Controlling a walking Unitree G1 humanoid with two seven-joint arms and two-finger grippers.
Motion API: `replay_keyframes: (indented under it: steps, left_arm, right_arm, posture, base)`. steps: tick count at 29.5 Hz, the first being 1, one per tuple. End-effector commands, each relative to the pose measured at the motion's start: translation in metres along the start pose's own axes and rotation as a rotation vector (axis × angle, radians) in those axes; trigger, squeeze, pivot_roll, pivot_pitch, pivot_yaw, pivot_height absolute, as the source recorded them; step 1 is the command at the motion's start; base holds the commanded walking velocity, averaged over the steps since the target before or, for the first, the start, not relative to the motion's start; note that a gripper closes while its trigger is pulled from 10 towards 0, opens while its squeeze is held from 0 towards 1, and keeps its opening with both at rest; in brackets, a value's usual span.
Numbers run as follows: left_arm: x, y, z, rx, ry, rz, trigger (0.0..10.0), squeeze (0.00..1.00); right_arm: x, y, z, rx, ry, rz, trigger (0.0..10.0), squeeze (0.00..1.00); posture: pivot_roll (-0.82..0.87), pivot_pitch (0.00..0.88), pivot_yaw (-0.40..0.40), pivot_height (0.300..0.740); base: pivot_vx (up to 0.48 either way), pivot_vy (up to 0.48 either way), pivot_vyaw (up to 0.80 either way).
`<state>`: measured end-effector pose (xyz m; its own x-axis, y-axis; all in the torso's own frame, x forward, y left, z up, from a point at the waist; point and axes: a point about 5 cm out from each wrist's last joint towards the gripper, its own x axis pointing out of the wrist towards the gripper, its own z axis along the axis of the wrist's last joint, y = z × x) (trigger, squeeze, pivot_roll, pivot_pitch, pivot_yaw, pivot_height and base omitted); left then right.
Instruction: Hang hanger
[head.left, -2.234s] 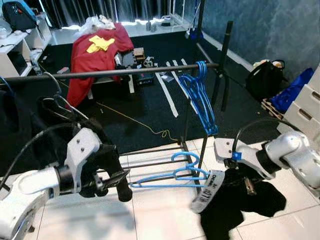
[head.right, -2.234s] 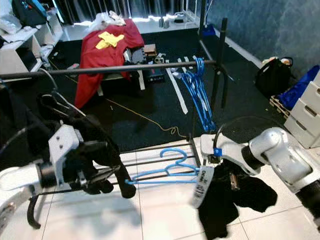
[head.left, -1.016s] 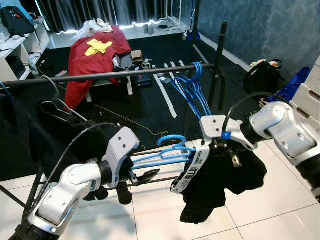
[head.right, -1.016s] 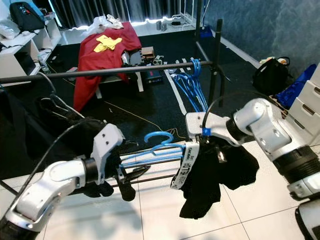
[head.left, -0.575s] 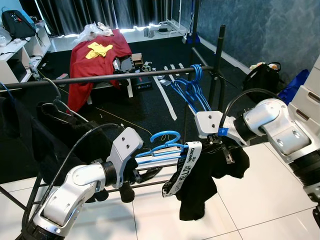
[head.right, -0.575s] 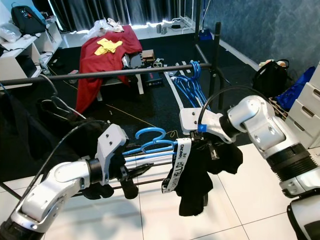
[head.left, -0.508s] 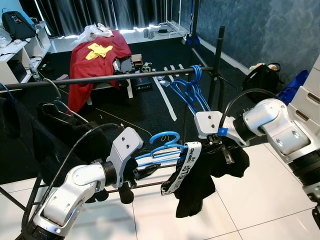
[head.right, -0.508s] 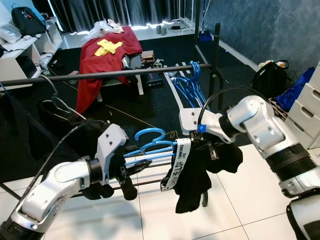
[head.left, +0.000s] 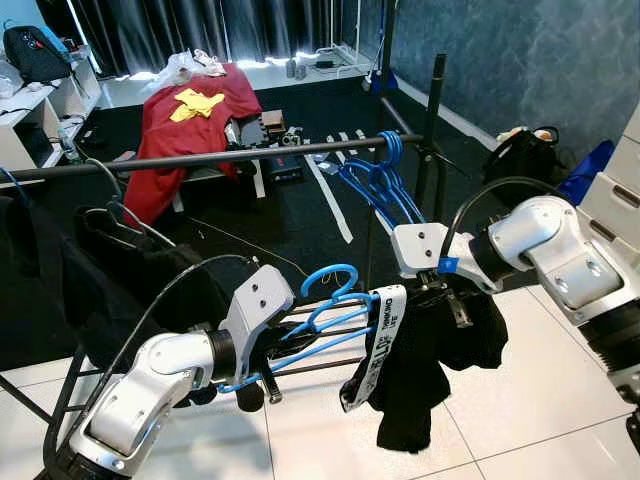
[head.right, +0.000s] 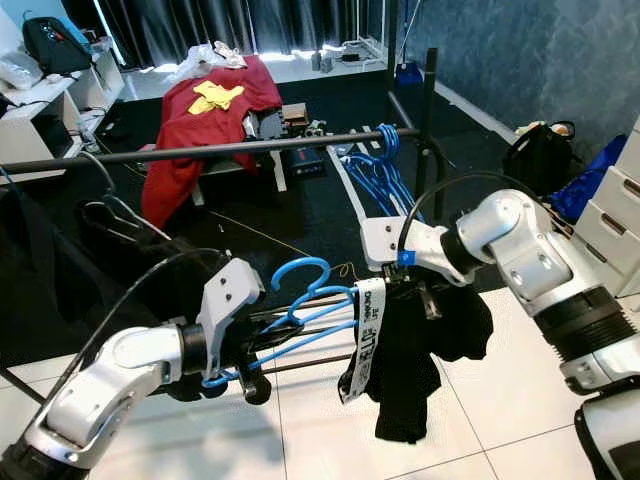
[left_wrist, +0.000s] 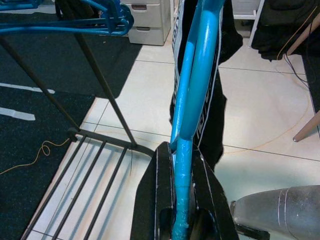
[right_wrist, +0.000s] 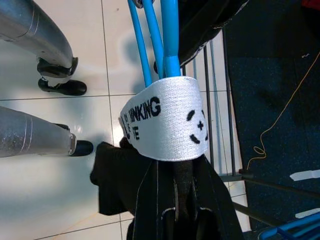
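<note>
The left gripper (left_wrist: 181, 200) pinches one end of the blue hanger (head.left: 322, 318), fingers pressed against its bar; the right gripper (right_wrist: 181, 200) holds a black garment that hangs down at the other end, where its white printed strap (right_wrist: 165, 117) loops over the hanger; the hanger sits in the air between both arms, below the clothes rail (head.left: 220, 156); more blue hangers (head.left: 380, 185) hang on that rail near its upright post; a red cloth (head.left: 190, 120) lies beyond.
</note>
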<state>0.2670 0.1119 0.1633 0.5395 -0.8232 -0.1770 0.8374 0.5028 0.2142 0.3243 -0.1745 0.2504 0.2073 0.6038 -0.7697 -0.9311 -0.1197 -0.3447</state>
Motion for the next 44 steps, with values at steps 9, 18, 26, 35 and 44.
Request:
replay_keyframes:
  steps: [9,18,26,35,44]
  left_arm:
    - [0.001,0.001,-0.003,-0.029,-0.02,0.038,0.0,0.0]
    - [-0.003,0.009,0.004,-0.137,-0.169,0.134,0.0,0.0]
    - [-0.012,0.016,-0.005,-0.153,-0.155,0.198,0.0,0.0]
    - [-0.016,0.018,-0.008,-0.16,-0.153,0.225,0.0,0.0]
    - [-0.025,0.024,-0.004,-0.174,-0.21,0.274,0.0,0.0]
  right_arm:
    - [0.003,-0.004,0.012,0.01,-0.136,-0.015,10.0,0.69]
    - [-0.005,-0.014,0.024,0.035,-0.333,-0.097,10.0,0.84]
    - [-0.029,-0.022,0.014,0.063,-0.337,-0.211,10.0,0.83]
    - [-0.043,-0.027,0.007,0.082,-0.331,-0.291,10.0,0.82]
    - [-0.077,-0.038,-0.01,0.189,-0.516,-0.687,10.0,0.79]
  posture:
    - [-0.12,0.016,0.031,0.74]
    - [-0.12,0.022,0.027,0.74]
    - [-0.12,0.027,0.027,0.74]
    - [-0.12,0.028,0.027,0.74]
    - [-0.12,0.03,0.03,0.74]
  base:
    - [0.0,0.0,0.0]
    - [0.0,0.0,0.0]
    - [0.0,0.0,0.0]
    - [0.0,0.0,0.0]
    - [0.0,0.0,0.0]
